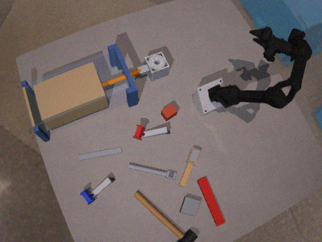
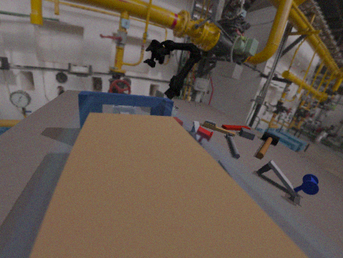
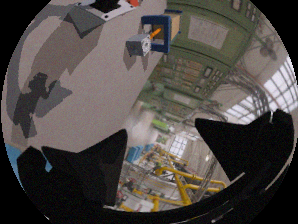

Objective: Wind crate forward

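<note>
The tan crate (image 1: 70,93) (image 2: 151,184) sits flat in the clear-panelled cubby, with a gap between its front and the blue steel frame (image 1: 123,73) (image 2: 126,99) at the mouth. An orange strap (image 1: 122,79) (image 3: 155,33) runs from it through the frame to the grey winch (image 1: 157,66) (image 3: 136,46). A red-knobbed crank (image 1: 155,132) and a blue-knobbed crank (image 1: 103,186) lie on the bench; their key ends are too small to tell apart. My gripper (image 1: 261,46) (image 2: 148,56) (image 3: 162,127) is open and empty, raised high, well away from the winch and both cranks.
An orange-red block (image 1: 169,112) lies between the winch and the red-knobbed crank. A flat bar (image 1: 100,153), a wrench (image 1: 149,169), a brush-like tool (image 1: 187,172), a hammer (image 1: 159,214), a grey block (image 1: 190,205) and a red bar (image 1: 211,201) lie around the cranks.
</note>
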